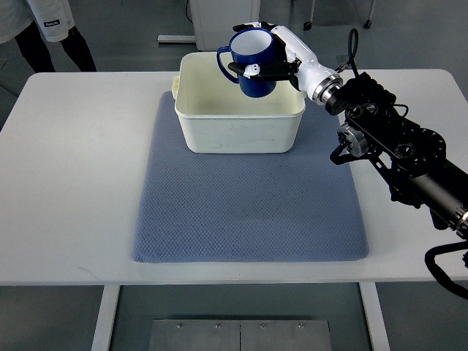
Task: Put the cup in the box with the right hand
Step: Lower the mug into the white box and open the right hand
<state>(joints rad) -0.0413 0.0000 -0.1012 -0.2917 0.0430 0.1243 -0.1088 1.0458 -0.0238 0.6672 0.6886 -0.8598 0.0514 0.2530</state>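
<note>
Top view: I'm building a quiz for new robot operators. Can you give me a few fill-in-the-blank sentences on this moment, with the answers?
1. The right hand grips a cup whose colour is ____.
2. The cup is held above the white ____.
3. The box stands on a grey-blue ____ spread on the table.
4. The cup's handle points toward the picture's ____ side.

Missing words: blue; box; mat; left

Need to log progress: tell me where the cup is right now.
Top view: the blue cup is held in the right hand, above the white box at the mat's far edge.
</note>
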